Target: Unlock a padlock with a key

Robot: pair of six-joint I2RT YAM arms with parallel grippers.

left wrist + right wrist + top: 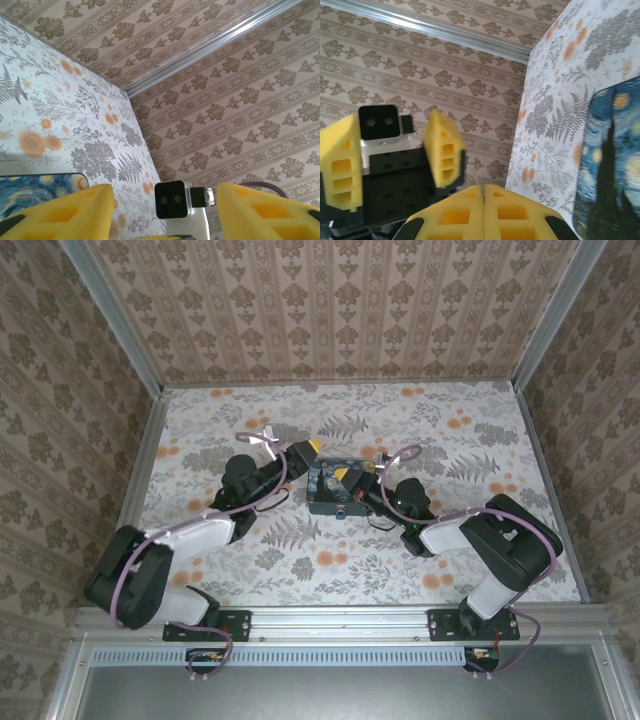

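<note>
The left gripper (164, 194) has its jaws released, the yellow pads set wide apart. The blue-and-yellow box (37, 186) lies just outside its left pad.

In the top view, a small dark item with a bluish glint, apparently the padlock (343, 510), sits at the box's near edge, just beside the right gripper (484, 195).

The right gripper's jaws are clenched, pads pressed flush together. A thin dark sliver, apparently the key (473, 174), stands up from between them. The box lies to the right of these jaws.

Night-sky box (325, 487) on floral floor (420, 430), brown patterned wallpaper walls (340, 300)
</note>
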